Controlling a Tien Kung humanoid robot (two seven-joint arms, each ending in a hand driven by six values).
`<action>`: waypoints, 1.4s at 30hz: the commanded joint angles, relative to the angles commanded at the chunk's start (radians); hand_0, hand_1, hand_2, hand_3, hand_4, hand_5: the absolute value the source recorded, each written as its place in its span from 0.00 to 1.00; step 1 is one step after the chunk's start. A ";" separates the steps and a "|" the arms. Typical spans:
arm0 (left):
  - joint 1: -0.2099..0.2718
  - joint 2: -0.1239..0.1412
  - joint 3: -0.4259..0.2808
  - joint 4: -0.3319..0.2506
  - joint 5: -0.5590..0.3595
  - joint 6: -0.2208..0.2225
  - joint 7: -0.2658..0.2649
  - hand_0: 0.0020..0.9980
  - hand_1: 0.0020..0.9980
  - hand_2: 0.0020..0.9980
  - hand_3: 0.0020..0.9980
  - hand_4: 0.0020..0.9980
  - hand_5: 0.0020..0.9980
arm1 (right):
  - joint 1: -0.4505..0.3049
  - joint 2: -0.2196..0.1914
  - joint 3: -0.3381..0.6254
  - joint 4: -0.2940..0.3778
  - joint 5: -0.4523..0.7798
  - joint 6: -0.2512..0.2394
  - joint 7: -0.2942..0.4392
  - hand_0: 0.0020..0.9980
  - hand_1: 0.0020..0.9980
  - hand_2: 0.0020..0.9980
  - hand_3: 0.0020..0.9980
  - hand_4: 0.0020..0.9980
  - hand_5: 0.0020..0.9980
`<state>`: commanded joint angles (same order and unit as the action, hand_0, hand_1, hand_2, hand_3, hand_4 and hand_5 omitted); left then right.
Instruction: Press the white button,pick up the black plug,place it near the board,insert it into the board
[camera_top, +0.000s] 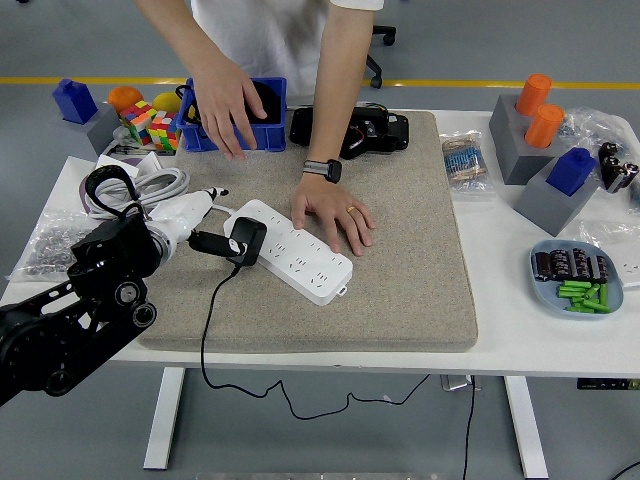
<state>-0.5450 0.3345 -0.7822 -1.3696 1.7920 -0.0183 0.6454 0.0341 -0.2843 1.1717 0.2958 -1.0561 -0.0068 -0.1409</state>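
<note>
The black plug (246, 239) sits in the left end of the white power strip (300, 252), which lies slanted on the grey mat (400, 250). Its black cable (206, 320) runs off the table's front edge. My left hand (188, 216) hovers just left of the plug with its white fingers (205, 197) stretched out, holding nothing. A person's hand (337, 213) presses flat on the strip's far side. The person's other hand (232, 105) is over the blue bin (268, 130). My right arm is out of sight.
White coiled cable (150, 183) and a bag of small parts (50, 240) lie at the left. A colour cube (150, 125), a black device (365, 130), grey blocks with orange and blue pieces (535, 125) and a plate of parts (578, 275) stand around the mat.
</note>
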 joint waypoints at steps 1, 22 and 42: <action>0.004 0.001 -0.004 -0.006 0.007 0.011 0.000 0.98 1.00 1.00 1.00 1.00 0.56 | 0.000 0.000 0.000 0.000 0.000 0.000 0.000 0.63 0.63 0.61 0.59 0.69 0.42; 0.173 0.062 -0.068 -0.026 -0.011 0.328 -0.337 0.93 0.92 0.83 0.79 0.94 0.65 | 0.003 -0.003 -0.008 0.000 0.000 -0.002 0.002 0.63 0.63 0.61 0.59 0.69 0.42; 0.198 0.087 -0.014 -0.015 -0.005 0.323 -0.407 0.87 0.83 0.73 0.74 0.88 0.58 | 0.007 -0.008 -0.017 0.002 0.006 -0.004 0.007 0.63 0.63 0.61 0.59 0.69 0.41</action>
<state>-0.3470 0.4212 -0.7961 -1.3845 1.7869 0.3046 0.2389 0.0410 -0.2918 1.1544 0.2973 -1.0499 -0.0113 -0.1336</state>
